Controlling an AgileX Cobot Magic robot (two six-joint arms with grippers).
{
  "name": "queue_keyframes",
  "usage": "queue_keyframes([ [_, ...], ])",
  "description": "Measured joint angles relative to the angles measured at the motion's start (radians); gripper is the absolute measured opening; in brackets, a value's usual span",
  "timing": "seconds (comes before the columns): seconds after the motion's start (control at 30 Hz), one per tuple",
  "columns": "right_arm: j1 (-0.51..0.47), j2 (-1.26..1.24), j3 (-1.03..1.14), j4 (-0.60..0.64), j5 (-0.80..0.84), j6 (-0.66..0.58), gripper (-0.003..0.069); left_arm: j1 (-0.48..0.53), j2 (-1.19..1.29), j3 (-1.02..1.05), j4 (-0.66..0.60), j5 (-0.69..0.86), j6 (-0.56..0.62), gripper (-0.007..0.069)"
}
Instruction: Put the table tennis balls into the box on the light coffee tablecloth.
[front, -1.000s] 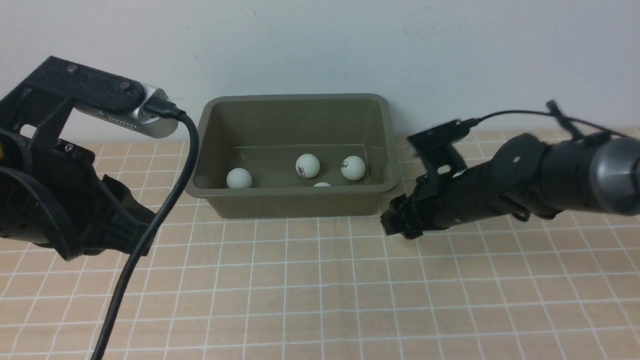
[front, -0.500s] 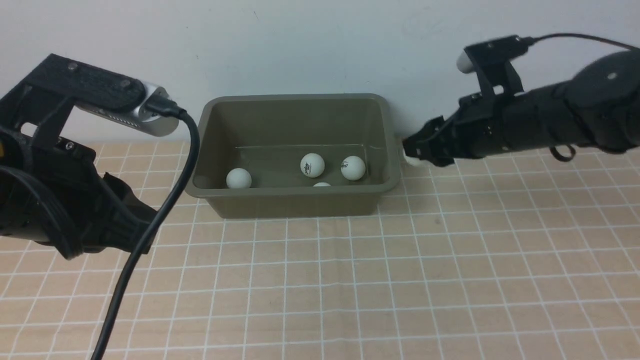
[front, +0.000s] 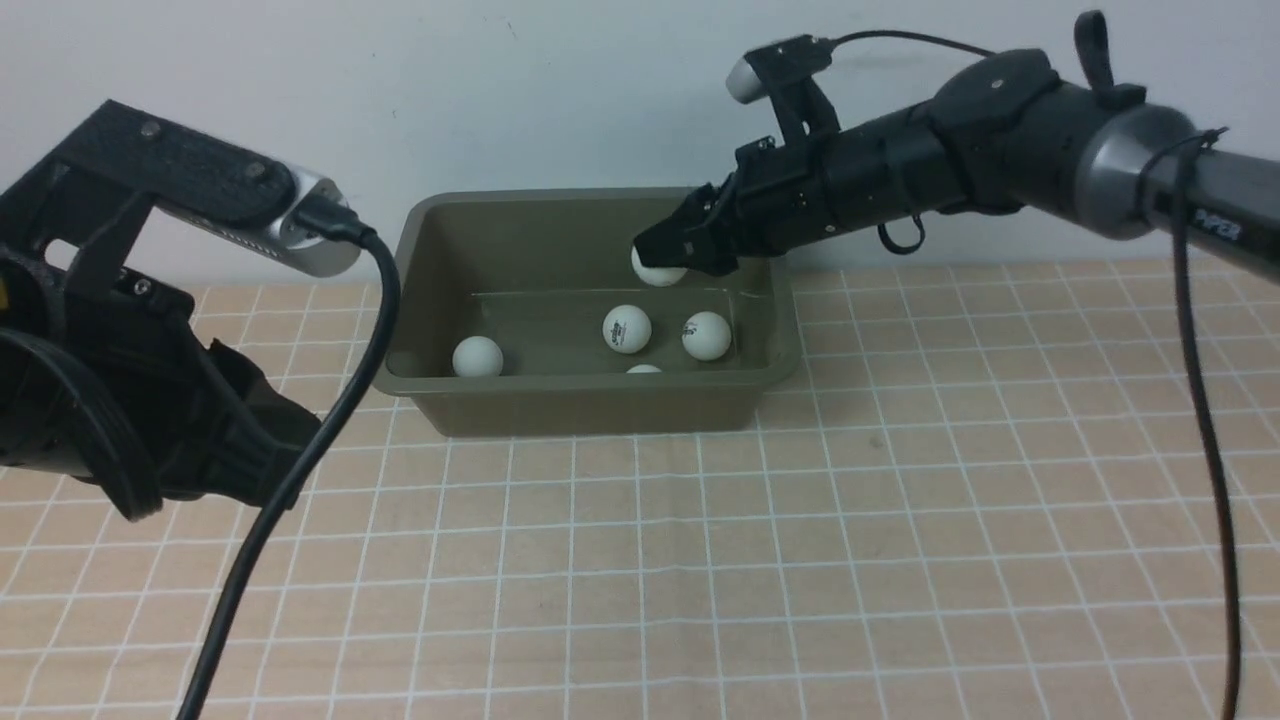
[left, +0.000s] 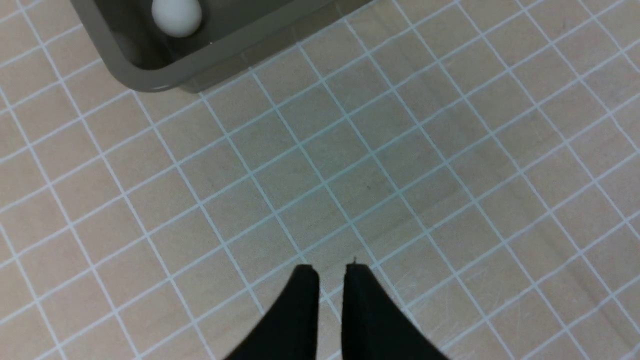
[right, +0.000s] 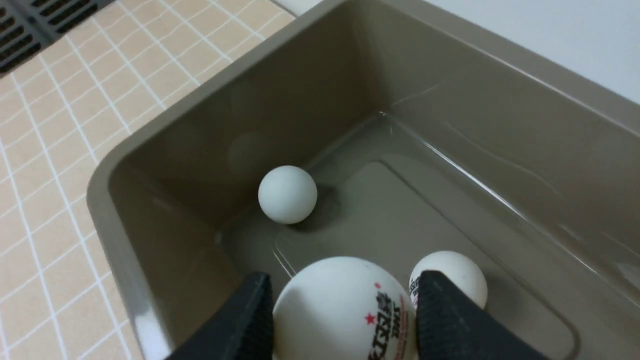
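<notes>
The olive-green box (front: 590, 400) stands at the back of the light coffee tablecloth (front: 700, 560). Several white table tennis balls lie on its floor: one at the left (front: 477, 356), one in the middle (front: 627, 329), one to the right (front: 706, 336), and one mostly hidden behind the front wall (front: 644, 369). My right gripper (front: 665, 262) is shut on another ball (front: 657, 274) and holds it above the box's inside; the right wrist view shows this ball (right: 345, 310) between the fingers. My left gripper (left: 331, 270) is shut and empty over bare cloth.
A white wall stands right behind the box. The left arm's black cable (front: 290, 470) hangs down over the cloth at the left. In the left wrist view the box's corner (left: 150, 75) with one ball (left: 176, 16) shows.
My right arm has risen from the cloth at the box's right side and swung left with the ball, now over the box. The left arm has stayed put.
</notes>
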Motion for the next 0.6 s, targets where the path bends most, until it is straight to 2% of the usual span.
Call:
queue_keyframes([
  [0.07,0.000,0.015,-0.018,-0.016,0.002,0.000,0.0355,0.000,0.000,0.000,0.000,0.000,0.002,0.0024],
  [0.3,-0.001,-0.017,-0.023,-0.056,-0.037,-0.001,0.0598,0.000,0.000,0.000,0.000,0.001,0.002,0.0024],
  [0.43,-0.024,-0.131,-0.023,-0.144,-0.055,0.011,0.0615,0.000,0.000,0.000,-0.004,0.007,0.002,0.0024],
  [0.6,-0.099,-0.309,-0.024,-0.310,-0.054,0.139,0.0568,0.000,0.000,0.000,-0.010,0.024,0.002,0.0024],
])
